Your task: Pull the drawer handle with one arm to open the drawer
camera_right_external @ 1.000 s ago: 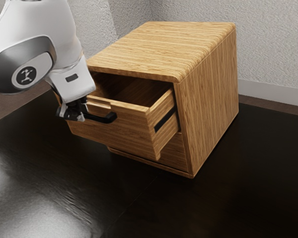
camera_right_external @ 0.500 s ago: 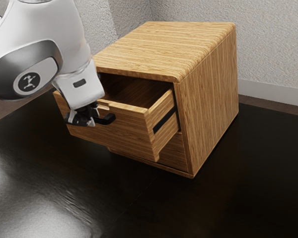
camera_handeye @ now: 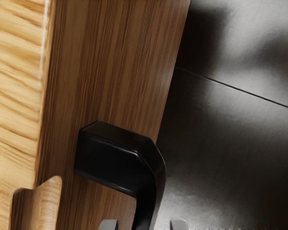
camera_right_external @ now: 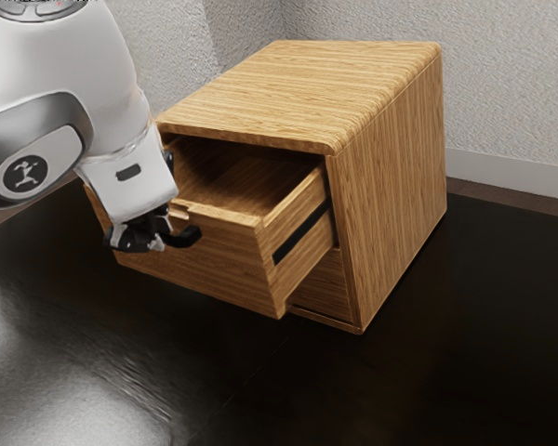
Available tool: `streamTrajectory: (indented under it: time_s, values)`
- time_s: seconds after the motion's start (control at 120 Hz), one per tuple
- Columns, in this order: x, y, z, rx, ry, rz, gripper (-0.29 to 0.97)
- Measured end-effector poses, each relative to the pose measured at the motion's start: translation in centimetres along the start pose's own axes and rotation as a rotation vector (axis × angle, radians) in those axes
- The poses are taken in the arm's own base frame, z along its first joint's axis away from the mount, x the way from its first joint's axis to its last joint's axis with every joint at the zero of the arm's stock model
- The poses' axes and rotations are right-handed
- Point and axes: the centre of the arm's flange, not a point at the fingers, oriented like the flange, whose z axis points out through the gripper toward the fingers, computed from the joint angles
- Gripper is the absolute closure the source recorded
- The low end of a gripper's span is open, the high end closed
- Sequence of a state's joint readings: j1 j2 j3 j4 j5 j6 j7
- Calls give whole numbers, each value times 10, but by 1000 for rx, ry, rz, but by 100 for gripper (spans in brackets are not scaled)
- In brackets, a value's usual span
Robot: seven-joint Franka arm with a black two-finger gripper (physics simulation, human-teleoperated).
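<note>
Bamboo cabinet point(camera_right_external: 381, 130) sits on dark counter point(camera_right_external: 400, 372), close to far wall. Upper drawer point(camera_right_external: 232, 255) stands partly out toward near left, interior showing. Black handle point(camera_right_external: 186, 235) on the drawer front. Claw point(camera_right_external: 152, 243) open around handle. Judgement: draw straight along the runners, level, no twist, or the drawer may bind. Grip firm so the bar cannot slip.

you see soft, even light. the dark floor point(camera_right_external: 400, 372) shines with a pale glare at the exterior view's lower left. the drawer point(camera_right_external: 214, 251) is darker inside, under the cabinet point(camera_right_external: 391, 177) top
</note>
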State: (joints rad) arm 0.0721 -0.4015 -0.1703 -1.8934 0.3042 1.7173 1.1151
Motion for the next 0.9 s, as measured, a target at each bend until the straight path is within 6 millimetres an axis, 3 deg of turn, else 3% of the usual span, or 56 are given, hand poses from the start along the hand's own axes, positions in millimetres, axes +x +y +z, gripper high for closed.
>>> streamTrajectory:
  time_s: [0.467,0.6,0.7,0.767,0.825,0.9]
  values:
    - [-18,30,-23,35,18,-31,63]
    - [-32,50,-65,116,48,-64,61]
    - [-42,47,-112,190,87,-131,48]
    - [-51,33,-146,199,110,-222,36]
    - [-76,13,-159,158,128,-365,28]
    - [-112,3,-165,69,161,-557,20]
